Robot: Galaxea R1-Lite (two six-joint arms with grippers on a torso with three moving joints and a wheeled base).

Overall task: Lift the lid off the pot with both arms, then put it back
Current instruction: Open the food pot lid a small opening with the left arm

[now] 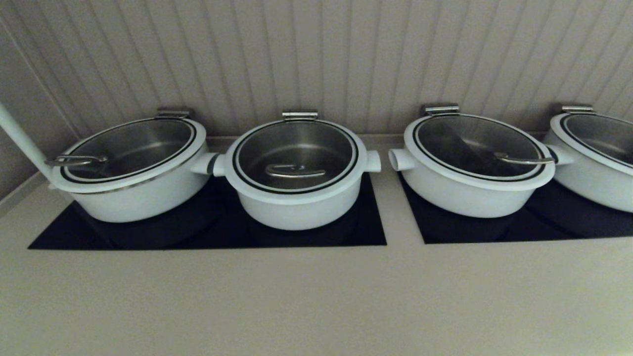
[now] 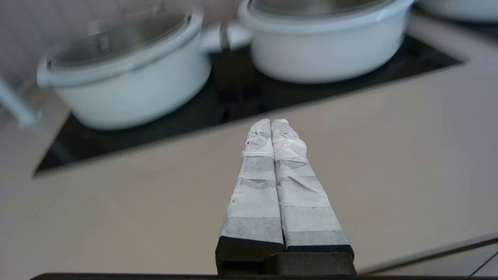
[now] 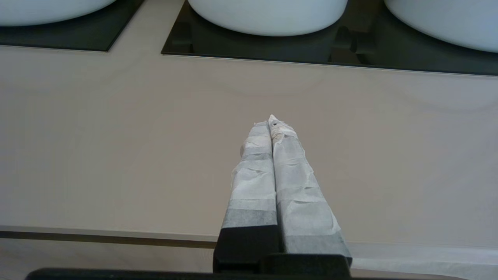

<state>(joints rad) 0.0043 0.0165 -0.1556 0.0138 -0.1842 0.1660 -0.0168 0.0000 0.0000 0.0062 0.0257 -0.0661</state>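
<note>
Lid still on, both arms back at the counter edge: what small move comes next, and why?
Probably advance both arms toward the pot. The lid sits closed on it, its handle untouched, while the left pincer and right pincer are shut over bare counter, outside the head view.

Sitting in a row along the counter (image 1: 316,296): four white pots with glass tops. Second from the left, the pot (image 1: 296,202), resting on a black glass panel (image 1: 207,232). Lying flat on it, the lid (image 1: 295,154), with its steel hook handle (image 1: 295,171) near the middle. Almost touching its side handle, a wider pot (image 1: 133,190) on the left. Standing apart on the right, another wide pot (image 1: 470,190).
</note>
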